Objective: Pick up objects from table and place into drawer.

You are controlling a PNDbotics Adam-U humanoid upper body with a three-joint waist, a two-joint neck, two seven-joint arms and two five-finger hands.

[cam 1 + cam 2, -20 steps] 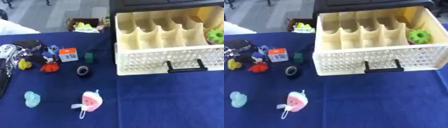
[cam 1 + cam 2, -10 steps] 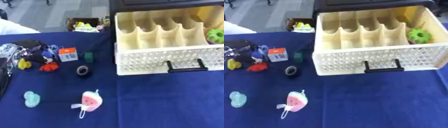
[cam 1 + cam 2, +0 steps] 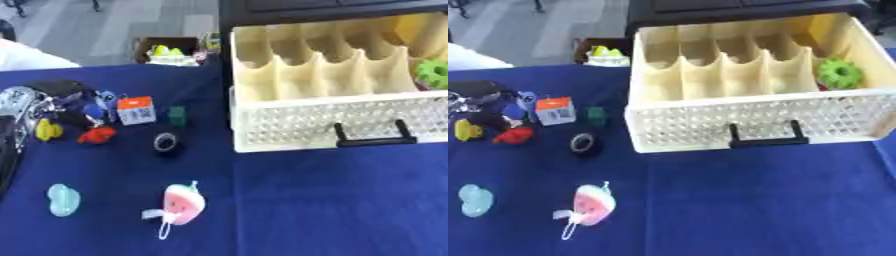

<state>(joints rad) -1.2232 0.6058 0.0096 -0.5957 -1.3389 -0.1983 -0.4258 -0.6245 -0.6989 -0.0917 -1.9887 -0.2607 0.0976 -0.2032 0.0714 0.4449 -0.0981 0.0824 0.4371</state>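
While the cream drawer [image 3: 754, 125] stands pulled open on the blue table [image 3: 754, 210] with a green spiky ball [image 3: 839, 73] in its right compartment, the left hand [image 3: 35, 100] rests among small toys at the left edge; whether its fingers grasp anything cannot be told. A watermelon pouch [image 3: 182, 205], black tape roll [image 3: 166, 142] and orange-topped cube [image 3: 136, 110] lie loose.

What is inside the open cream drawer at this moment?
A green spiky ball lies in the rightmost compartment of the drawer. The other compartments look empty where their floors show, but the dividers and perforated front wall hide their lower parts.
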